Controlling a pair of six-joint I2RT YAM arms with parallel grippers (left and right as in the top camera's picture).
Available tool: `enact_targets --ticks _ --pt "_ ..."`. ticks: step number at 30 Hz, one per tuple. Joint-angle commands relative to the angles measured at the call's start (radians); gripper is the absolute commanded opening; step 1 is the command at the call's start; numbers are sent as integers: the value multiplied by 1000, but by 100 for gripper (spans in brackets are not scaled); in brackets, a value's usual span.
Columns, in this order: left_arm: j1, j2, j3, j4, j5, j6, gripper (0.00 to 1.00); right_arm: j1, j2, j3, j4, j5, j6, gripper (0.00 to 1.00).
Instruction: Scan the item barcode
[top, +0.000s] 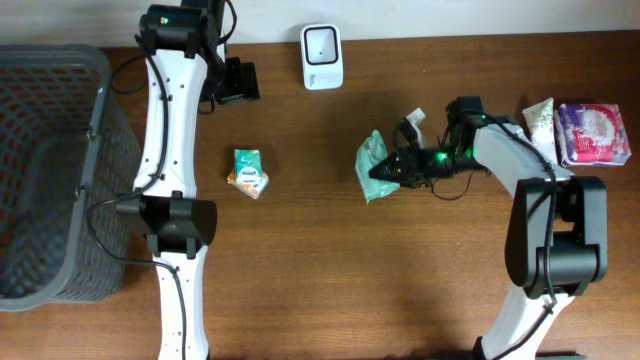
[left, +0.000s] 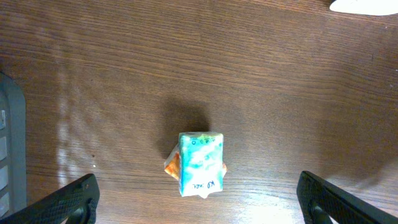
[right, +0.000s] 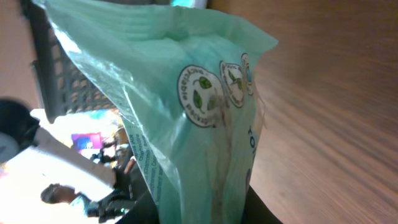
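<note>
Even light, soft shadows; background behind the green packet (right: 186, 124) blurs (partly overexposed).

I can read almost nothing here. The green packet (right: 205, 124) shows three round leaf seals, their ring lettering too small for me. The small teal-and-orange packet (left: 200, 163) carries dark print near one end, illegible.
</note>
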Motion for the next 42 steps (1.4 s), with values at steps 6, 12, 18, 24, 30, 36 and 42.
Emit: enact_targets --ticks 6,12,18,24,30,36,42 --pt "-1 2 13 -1 -10 11 99 27 -12 -26 -5 -223 -397 23" --pt "-1 2 13 -1 -10 11 99 69 -13 90 79 -370 -325 23" --pt "-1 2 13 -1 -10 11 99 173 -13 270 81 -370 -185 23" --pt "-1 2 13 -1 -10 11 99 189 -13 354 93 -370 -119 20" --pt "-1 2 13 -1 -10 11 99 247 -12 354 95 -371 -193 20" --pt "-1 2 13 -1 -10 11 99 287 -13 354 117 -367 -211 20" --pt "-1 2 13 -1 -10 11 99 279 -12 354 118 -262 -88 15"
